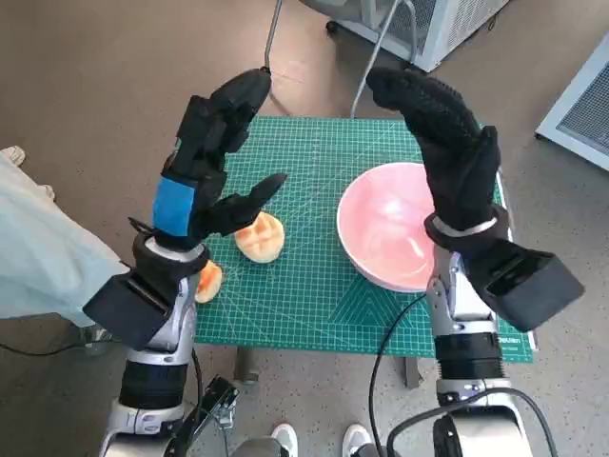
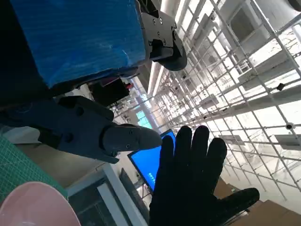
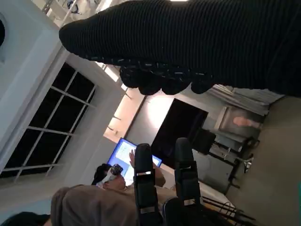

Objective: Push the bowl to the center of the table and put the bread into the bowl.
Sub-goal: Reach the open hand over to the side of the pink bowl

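Note:
A pink bowl (image 1: 381, 228) sits on the right half of the green mat (image 1: 314, 143); its rim (image 2: 33, 205) also shows in the left wrist view. A split bread roll (image 1: 260, 236) lies left of the bowl, near the mat's left edge. A second, orange-brown piece (image 1: 208, 281) lies by the front left, partly hidden behind my left forearm. My left hand (image 1: 214, 157) is raised above the mat's left side, fingers apart and empty. My gloved right hand (image 1: 447, 143) is raised over the bowl's right part, fingers stretched out, holding nothing. Each wrist view shows the other hand raised opposite it: the glove (image 2: 197, 179) and the left hand's fingers (image 3: 164, 183).
Pale cloth (image 1: 38, 248) hangs at the table's left. A white cabinet (image 1: 428, 24) and thin metal legs (image 1: 271, 38) stand beyond the far edge. White shoes (image 1: 285, 438) show below the front edge. A person (image 3: 94, 202) appears in the right wrist view.

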Controlling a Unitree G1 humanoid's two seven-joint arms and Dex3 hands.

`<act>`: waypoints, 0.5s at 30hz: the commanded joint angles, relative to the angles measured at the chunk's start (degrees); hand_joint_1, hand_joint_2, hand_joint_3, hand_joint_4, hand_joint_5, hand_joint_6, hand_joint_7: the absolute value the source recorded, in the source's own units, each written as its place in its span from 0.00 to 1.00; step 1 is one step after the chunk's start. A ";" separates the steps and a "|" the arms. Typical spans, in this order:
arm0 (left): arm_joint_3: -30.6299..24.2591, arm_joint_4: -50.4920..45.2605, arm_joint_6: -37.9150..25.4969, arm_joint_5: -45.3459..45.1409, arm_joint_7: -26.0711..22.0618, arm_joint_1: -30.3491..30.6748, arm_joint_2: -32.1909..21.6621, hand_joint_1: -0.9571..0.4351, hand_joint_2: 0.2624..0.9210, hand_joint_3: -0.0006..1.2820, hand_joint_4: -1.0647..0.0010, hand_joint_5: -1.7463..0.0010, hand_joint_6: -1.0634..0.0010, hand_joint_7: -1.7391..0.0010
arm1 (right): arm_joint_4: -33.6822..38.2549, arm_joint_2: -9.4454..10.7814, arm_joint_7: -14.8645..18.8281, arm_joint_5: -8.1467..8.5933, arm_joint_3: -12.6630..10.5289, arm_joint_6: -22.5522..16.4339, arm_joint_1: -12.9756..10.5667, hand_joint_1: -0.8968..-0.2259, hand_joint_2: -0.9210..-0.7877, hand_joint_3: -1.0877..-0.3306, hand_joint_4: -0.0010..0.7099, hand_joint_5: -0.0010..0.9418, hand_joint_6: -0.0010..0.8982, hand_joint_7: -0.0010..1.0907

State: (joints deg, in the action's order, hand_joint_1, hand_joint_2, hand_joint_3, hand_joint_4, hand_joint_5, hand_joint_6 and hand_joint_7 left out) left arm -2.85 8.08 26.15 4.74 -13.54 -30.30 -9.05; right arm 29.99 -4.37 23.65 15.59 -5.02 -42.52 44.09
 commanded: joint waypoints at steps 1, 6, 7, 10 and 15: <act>-0.16 -0.49 -0.01 0.42 -0.31 0.76 -0.39 0.40 1.00 0.22 0.69 1.00 0.90 0.67 | 2.52 -2.85 1.40 1.49 -2.71 -0.12 -0.94 0.35 0.00 0.39 0.38 0.01 0.00 0.71; -0.02 -0.89 0.04 0.06 -0.11 1.20 -0.31 0.41 1.00 0.22 0.69 1.00 0.90 0.67 | 8.14 -5.97 0.48 2.05 -7.04 -2.92 -0.25 0.34 0.00 0.41 0.39 0.01 0.00 0.70; -0.01 -0.93 0.04 0.01 -0.08 1.27 -0.30 0.41 1.00 0.22 0.69 1.00 0.90 0.67 | 9.16 -6.40 -0.15 1.85 -7.75 -3.59 -0.17 0.33 0.00 0.41 0.39 0.01 0.00 0.70; -0.10 -0.76 0.26 -0.06 -0.08 1.45 -0.35 0.41 1.00 0.22 0.69 1.00 0.90 0.67 | 11.33 -7.55 -4.31 -0.58 -9.74 -5.80 -0.51 0.33 0.00 0.41 0.39 0.01 0.00 0.70; -0.21 -0.39 0.45 0.04 -0.14 1.60 -0.39 0.41 1.00 0.22 0.69 1.00 0.90 0.67 | 15.86 -9.38 -10.42 -3.90 -12.17 -8.41 -1.30 0.36 0.00 0.34 0.35 0.04 0.00 0.68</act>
State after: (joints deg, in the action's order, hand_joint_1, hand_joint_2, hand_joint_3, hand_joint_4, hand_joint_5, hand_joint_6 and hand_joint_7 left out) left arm -3.07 7.90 26.15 4.72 -13.53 -29.32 -9.18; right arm 42.60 -12.91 16.47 13.64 -15.89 -50.00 44.25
